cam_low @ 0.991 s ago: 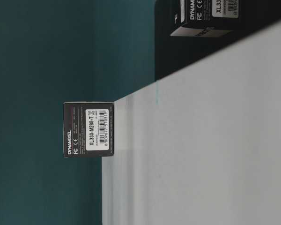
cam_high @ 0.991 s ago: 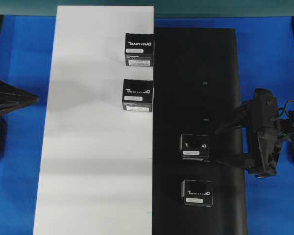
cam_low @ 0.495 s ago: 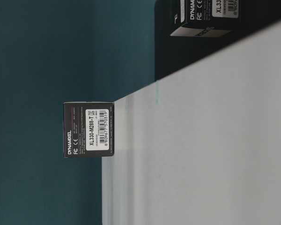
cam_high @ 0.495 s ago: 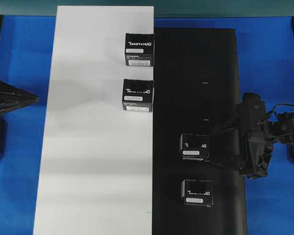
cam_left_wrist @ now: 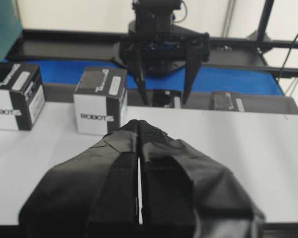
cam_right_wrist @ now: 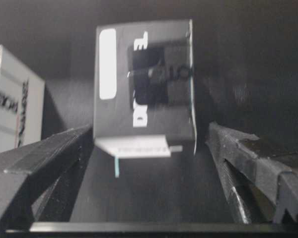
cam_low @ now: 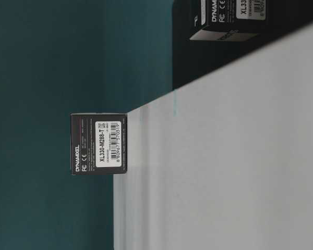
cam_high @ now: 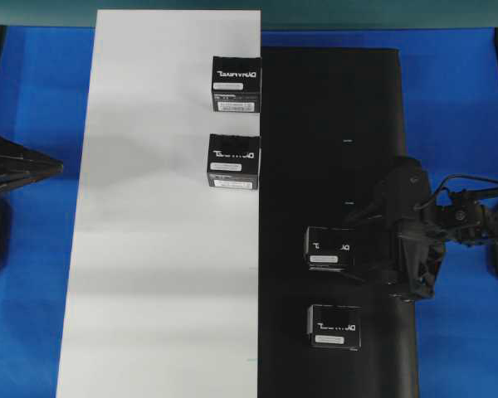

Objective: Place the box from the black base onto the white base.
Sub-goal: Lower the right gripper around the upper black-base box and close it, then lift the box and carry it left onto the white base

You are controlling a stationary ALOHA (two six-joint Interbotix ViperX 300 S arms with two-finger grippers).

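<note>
We see the right hand spread wide open, one finger on each side of the box, which sits on the black base. It holds nothing. We cannot tell if a finger touches the box. The left hand is closed tight and empty over the white base. The table-level view cuts off a box at the top.

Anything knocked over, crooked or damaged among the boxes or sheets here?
Nothing stands out. Two boxes sit squarely on the white sheet and two on the black sheet, all upright. The right gripper is open around one; the left gripper is shut.
</note>
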